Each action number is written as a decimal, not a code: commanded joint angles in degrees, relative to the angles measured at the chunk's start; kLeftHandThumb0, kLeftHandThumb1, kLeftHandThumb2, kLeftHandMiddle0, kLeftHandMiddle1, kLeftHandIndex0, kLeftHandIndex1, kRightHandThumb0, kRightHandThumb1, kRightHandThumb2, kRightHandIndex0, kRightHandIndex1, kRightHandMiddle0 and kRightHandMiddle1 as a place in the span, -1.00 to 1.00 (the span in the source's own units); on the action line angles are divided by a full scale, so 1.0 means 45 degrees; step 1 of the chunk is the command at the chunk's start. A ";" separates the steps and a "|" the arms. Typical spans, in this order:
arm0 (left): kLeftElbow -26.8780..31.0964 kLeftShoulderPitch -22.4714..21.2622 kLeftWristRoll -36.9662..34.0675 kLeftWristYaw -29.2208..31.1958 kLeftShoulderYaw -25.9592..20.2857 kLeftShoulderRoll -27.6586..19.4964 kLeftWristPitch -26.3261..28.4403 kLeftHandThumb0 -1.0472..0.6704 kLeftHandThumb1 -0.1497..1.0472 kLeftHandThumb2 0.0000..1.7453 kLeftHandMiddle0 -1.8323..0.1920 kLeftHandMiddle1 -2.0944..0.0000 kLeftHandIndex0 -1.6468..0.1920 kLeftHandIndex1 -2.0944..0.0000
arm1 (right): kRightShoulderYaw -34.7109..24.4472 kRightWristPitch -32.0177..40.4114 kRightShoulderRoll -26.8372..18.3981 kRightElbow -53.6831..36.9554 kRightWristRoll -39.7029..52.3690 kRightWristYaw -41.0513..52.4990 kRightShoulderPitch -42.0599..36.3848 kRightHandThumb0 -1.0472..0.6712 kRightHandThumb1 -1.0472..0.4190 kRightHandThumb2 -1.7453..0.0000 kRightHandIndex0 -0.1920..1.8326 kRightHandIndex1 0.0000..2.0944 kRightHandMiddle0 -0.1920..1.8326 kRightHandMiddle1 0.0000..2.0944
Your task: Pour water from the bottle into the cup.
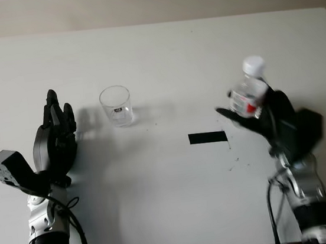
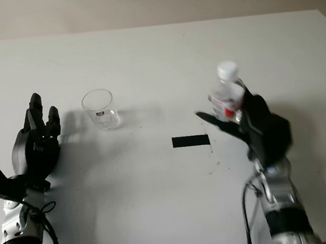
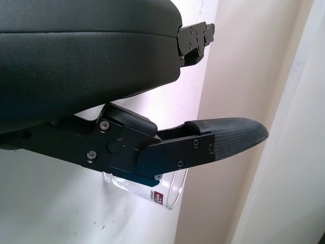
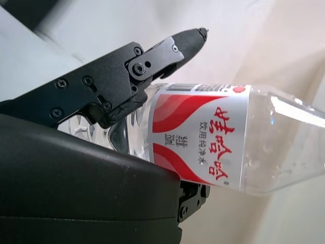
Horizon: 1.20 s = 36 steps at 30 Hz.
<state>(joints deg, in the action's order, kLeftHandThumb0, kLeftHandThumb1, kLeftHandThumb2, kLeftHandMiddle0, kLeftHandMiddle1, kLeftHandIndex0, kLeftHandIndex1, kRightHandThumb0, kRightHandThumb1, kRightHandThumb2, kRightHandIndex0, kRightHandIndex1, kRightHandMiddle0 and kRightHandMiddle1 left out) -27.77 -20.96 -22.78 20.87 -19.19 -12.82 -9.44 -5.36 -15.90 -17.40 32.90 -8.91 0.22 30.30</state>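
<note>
A clear plastic water bottle [image 1: 248,92] with a red and white label and a white cap [image 1: 253,65] sits in my right hand [image 1: 248,105] at the table's right side. The hand is shut on it, and the bottle leans slightly with its cap up. In the right wrist view the bottle [image 4: 213,142] lies between the palm and a black finger [image 4: 167,51]. An empty clear glass cup [image 1: 116,106] stands upright left of centre. My left hand [image 1: 57,120] is open, just left of the cup and apart from it. The cup [image 3: 165,195] shows beyond a finger [image 3: 228,140].
The white table [image 1: 160,51] carries a short strip of black tape [image 1: 208,137] between the cup and the bottle. A few dark specks lie near the tape. The table's far edge meets a pale wall.
</note>
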 commanded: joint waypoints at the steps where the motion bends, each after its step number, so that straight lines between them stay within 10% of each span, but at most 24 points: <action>1: 0.0083 0.0145 0.0019 -0.0035 -0.0006 0.0093 -0.0043 -0.77 1.00 -0.32 1.00 0.99 1.00 1.00 | 0.0239 -0.0230 -0.0231 0.0948 -0.0337 -0.0305 0.1277 0.04 -1.00 0.84 0.23 1.00 0.13 1.00; 15: 0.0239 0.0408 -0.0062 0.0054 -0.0058 0.0167 -0.0114 -0.77 1.00 -0.33 1.00 1.00 1.00 1.00 | 0.2214 0.0144 -0.0377 0.6415 -0.2388 -0.1533 0.6654 0.03 -0.99 0.85 0.31 1.00 0.30 1.00; 36: 0.0668 0.0693 0.0115 -0.0164 0.0103 0.0421 -0.0026 -0.79 1.00 -0.32 1.00 1.00 1.00 1.00 | 0.4999 0.0861 0.0348 0.8664 -0.4819 -0.2569 0.9956 0.01 -1.00 0.85 0.29 1.00 0.18 1.00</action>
<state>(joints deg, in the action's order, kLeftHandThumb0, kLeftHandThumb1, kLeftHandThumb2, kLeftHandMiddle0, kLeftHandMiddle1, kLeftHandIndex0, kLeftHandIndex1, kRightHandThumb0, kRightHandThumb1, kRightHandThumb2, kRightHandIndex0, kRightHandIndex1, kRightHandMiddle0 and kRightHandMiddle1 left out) -24.10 -19.75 -22.74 20.19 -19.00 -11.62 -9.51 16.77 -12.42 -16.35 71.72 -30.34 -11.01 72.24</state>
